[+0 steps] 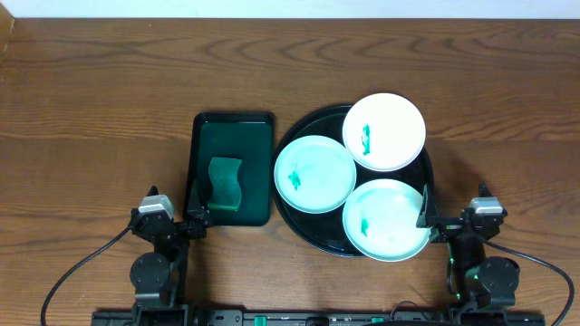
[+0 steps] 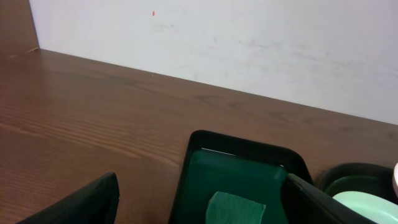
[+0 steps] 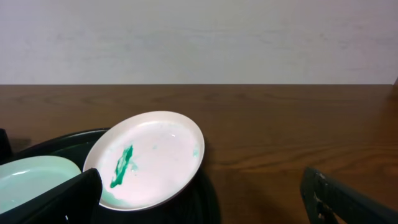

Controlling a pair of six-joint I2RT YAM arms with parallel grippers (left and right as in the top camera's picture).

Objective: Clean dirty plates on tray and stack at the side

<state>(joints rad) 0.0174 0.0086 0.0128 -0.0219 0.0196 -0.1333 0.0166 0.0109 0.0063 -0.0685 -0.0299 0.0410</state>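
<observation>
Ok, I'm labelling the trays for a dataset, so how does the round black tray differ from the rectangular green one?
Shape: the black tray is round, the green tray rectangular.
Size: the black tray is clearly wider than the green tray.
Load: the black tray carries three smeared plates, the green tray only a wavy sponge.
Both have raised rims and sit side by side on the wooden table.

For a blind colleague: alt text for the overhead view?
One white plate and two mint plates, all green-smeared, sit on a round black tray. Beside it a sponge lies in a green tray; left gripper and right gripper stand open.
</observation>
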